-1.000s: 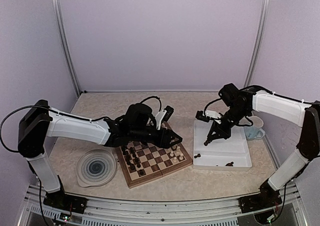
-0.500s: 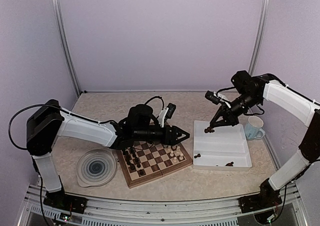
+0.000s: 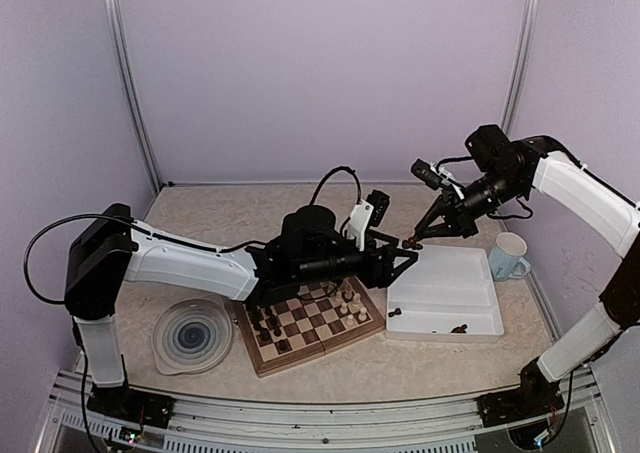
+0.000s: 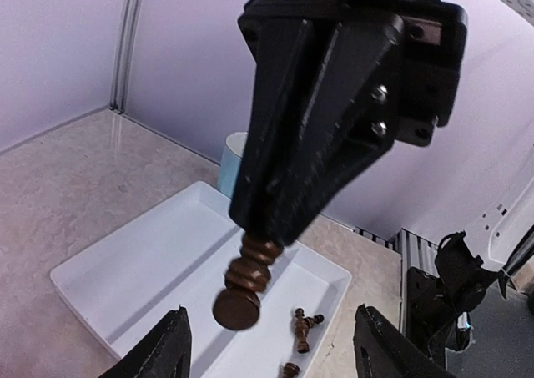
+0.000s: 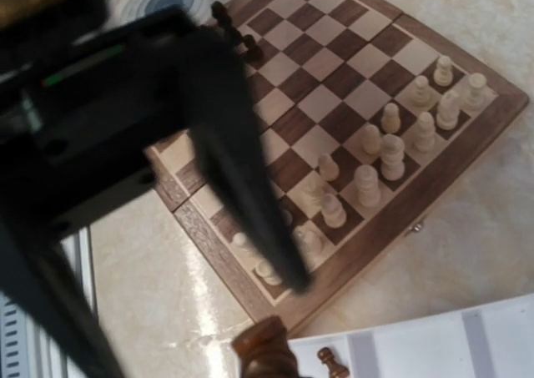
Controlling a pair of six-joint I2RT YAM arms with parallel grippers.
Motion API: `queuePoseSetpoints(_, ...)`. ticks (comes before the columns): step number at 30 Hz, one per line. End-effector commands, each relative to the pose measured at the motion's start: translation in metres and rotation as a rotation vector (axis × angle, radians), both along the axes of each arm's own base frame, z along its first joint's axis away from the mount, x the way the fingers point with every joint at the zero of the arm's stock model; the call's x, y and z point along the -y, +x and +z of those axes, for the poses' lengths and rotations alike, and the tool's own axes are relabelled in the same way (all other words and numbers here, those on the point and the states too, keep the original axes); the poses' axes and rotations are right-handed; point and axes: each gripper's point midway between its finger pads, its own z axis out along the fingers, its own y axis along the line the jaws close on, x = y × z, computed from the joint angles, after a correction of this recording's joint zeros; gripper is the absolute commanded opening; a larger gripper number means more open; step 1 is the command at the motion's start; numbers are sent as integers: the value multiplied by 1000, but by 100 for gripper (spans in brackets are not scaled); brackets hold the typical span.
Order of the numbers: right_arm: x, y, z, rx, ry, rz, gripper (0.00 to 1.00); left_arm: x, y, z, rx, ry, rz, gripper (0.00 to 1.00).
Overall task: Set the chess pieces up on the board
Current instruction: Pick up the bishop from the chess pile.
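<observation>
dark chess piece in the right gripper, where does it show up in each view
top external: dark piece at the right gripper tip, right of centre
left wrist: centre, hanging below that gripper
right wrist: bottom edge, centre
shared landmark: white tray, close to the piece in all three

Rear overhead, close wrist views sharing tray (image 4: 133, 261)

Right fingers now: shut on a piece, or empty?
Shut on a dark chess piece. The left wrist view shows the right fingers clamped on its top, with its base hanging free below them.
</observation>
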Motion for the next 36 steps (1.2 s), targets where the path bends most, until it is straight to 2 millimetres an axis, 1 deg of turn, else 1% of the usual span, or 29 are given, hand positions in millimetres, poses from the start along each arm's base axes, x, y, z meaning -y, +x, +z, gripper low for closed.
queuePoseSetpoints(1, -9, -14, 8, -10, 32, 65, 0, 8, 18, 2, 100, 25, 45, 62)
queuePoseSetpoints(5, -11, -16, 9, -8, 32, 65, 0, 15, 18, -3, 103, 50, 24, 54)
queuePoseSetpoints(9, -11, -16, 9, -7, 32, 64, 0, 14, 17, -7, 101, 64, 21, 49)
queuePoseSetpoints(12, -12, -15, 7, -11, 29, 64, 0, 12, 16, -7, 104, 69, 17, 41)
queuePoseSetpoints(18, -13, -12, 6, -3, 25, 63, 0, 12, 14, -13, 97, 85, 6, 23)
queuePoseSetpoints(24, -15, -6, 13, 16, 26, 53, 0, 9, 14, -17, 94, 93, 6, 12)
queuePoseSetpoints(28, -17, -2, 15, 18, 22, 54, 0, 3, 13, -14, 90, 82, 11, 7)
queuePoseSetpoints(33, -21, 2, 17, 24, 21, 55, 0, -12, 16, -18, 77, 90, 27, 4)
queuePoseSetpoints(34, -22, 3, 19, 29, 22, 55, 0, -16, 15, -16, 77, 89, 30, 4)
queuePoseSetpoints(36, -24, 8, 23, 46, 21, 48, 0, -23, 16, -19, 67, 98, 40, 4)
